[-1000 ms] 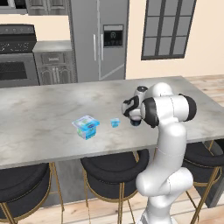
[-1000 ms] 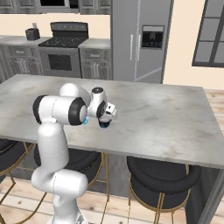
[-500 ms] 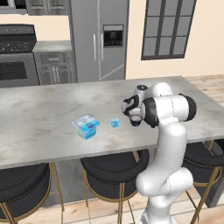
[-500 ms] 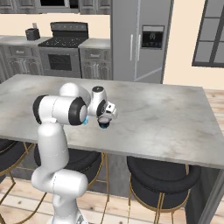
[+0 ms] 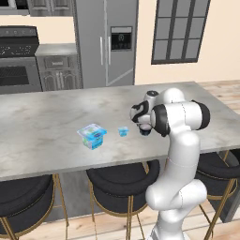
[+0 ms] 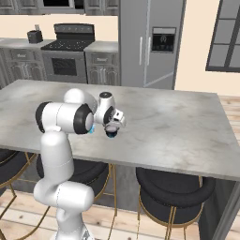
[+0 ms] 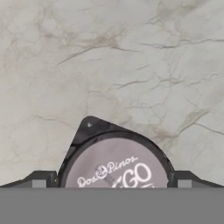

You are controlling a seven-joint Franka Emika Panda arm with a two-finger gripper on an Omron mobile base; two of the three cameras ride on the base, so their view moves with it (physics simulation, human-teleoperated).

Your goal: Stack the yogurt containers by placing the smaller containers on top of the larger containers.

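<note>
The small black round cup [image 7: 114, 162] with a pale printed lid stands on the grey marble counter [image 5: 42, 117]. My gripper [image 7: 111, 181] hangs straight over it, open, with one fingertip [image 7: 40, 180] on each side of the cup. From the base, the gripper [image 5: 143, 123] covers most of the black cup [image 5: 146, 132]. In the right base view the black cup [image 6: 111, 134] peeks out below the gripper [image 6: 112, 125]. The tiny light-blue cup [image 5: 123, 131] sits just left of it. Further left is the big blue boxy pack [image 5: 92, 136], near the front edge.
Black round stools [image 5: 123, 180] stand under the counter's near edge. Behind the counter are a steel fridge [image 5: 107, 42] and an oven range [image 5: 18, 58]. Bare marble stretches to the right of the cup [image 6: 178, 122].
The hand has risen slightly away from the black cup. The jaws have stayed wide, and the containers have not moved.
</note>
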